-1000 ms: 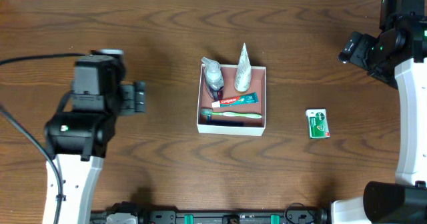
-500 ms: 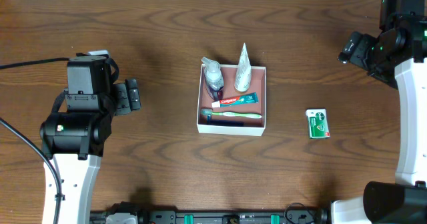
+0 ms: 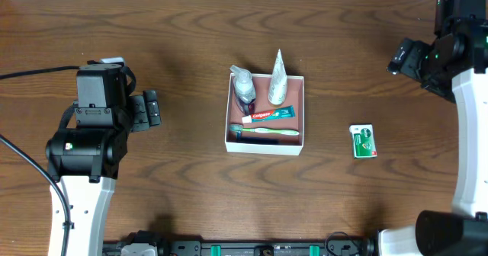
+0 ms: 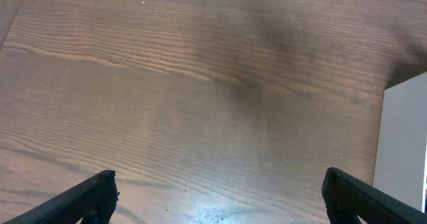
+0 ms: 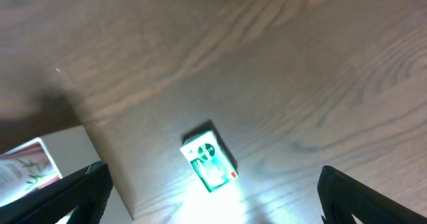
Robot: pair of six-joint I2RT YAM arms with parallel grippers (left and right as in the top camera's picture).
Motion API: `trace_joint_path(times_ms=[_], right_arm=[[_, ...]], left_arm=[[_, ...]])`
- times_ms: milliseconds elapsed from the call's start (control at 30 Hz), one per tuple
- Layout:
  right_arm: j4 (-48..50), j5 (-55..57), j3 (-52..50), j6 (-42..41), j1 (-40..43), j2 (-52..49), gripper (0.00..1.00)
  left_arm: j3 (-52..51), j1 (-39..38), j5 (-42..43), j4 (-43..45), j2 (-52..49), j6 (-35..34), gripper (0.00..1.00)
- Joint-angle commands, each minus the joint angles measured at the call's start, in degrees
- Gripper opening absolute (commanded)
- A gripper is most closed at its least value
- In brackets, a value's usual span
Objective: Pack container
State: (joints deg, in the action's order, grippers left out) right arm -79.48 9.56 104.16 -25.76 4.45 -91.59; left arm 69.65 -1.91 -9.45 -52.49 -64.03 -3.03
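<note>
The wooden bench (image 3: 191, 50) fills every view, dark brown with a strong grain. My two arms stand at its opposite ends. The left one rises from the near-left edge, and the right one runs up the right side.

My left pincer (image 3: 155, 109) points toward the middle of the bench. Its fingers are spread wide, with only the two dark tips showing at the lower corners of the left wrist view, and it grips nothing. My right pincer (image 3: 395, 60) hangs over the far-right part of the bench. Its fingers are also apart with nothing between them, and in its wrist view they frame bare wood and a small packet.

The container (image 3: 264, 145) sits at the middle of the bench, well apart from both pincers. It is a square, shallow box with white walls and a reddish-brown floor. One white wall of it shows at the right edge of the left wrist view.

Five toiletries are inside it:
- A white tube (image 3: 277, 81) lies at the far right, its tip reaching past the far rim.
- A clear pump bottle (image 3: 244, 88) with dark contents is in the far-left corner.
- A Colgate toothpaste tube (image 3: 268, 115) lies across the middle.
- A green toothbrush (image 3: 267, 132) lies along the near wall.
- A slim dark item lies between the toothbrush and that wall.

A small green rectangular packet (image 3: 364, 141) lies flat on the bench to the right of the container — near it but not touching.
</note>
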Motion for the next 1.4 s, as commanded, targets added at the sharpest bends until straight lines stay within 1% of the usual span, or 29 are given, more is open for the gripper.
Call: trace_joint_path(times_ms=[0, 33, 200, 300, 400, 700, 833, 967, 1067, 1233, 1367], right_arm=[[2.4, 0.92, -0.26, 1.64, -0.28, 7.87, 0.99], [3.58, 0.72, -0.72, 2.69, -0.46, 9.66, 0.99], [7.65, -0.42, -6.08, 13.44, -1.25, 19.82, 0.99], [10.91, -1.09, -12.46, 18.56, -1.25, 25.97, 0.99], [16.81, -1.73, -22.77, 21.29, -1.25, 33.62, 0.99], [34.6, -6.47, -56.39, 21.73, -1.25, 56.06, 0.99], [40.48, -8.0, -67.63, 21.55, -1.25, 64.28, 0.99], [43.78, -8.57, -75.41, 21.51, -1.25, 71.49, 0.99], [44.41, -9.01, -79.65, 21.33, -1.25, 76.81, 0.99], [44.13, -9.03, -83.62, 21.07, -1.25, 83.56, 0.99], [43.71, -9.03, -86.25, 20.17, -1.25, 86.93, 0.99]], left_arm=[[-0.33, 0.28, -0.66, -0.02, -0.33, -0.72, 0.98], [-0.33, 0.28, -0.66, -0.02, -0.33, -0.72, 0.98], [-0.31, 0.28, -0.66, -0.02, -0.33, -0.72, 0.98], [-0.33, 0.28, -0.66, -0.02, -0.33, -0.72, 0.98], [-0.31, 0.28, -0.66, -0.02, -0.33, -0.72, 0.98], [-0.31, 0.28, -0.66, -0.02, -0.33, -0.72, 0.98], [-0.33, 0.28, -0.66, -0.02, -0.33, -0.72, 0.98], [-0.33, 0.28, -0.66, -0.02, -0.33, -0.72, 0.98], [-0.31, 0.28, -0.66, -0.02, -0.33, -0.72, 0.98], [-0.33, 0.28, -0.66, -0.02, -0.33, -0.72, 0.98], [-0.33, 0.28, -0.66, -0.02, -0.33, -0.72, 0.98]])
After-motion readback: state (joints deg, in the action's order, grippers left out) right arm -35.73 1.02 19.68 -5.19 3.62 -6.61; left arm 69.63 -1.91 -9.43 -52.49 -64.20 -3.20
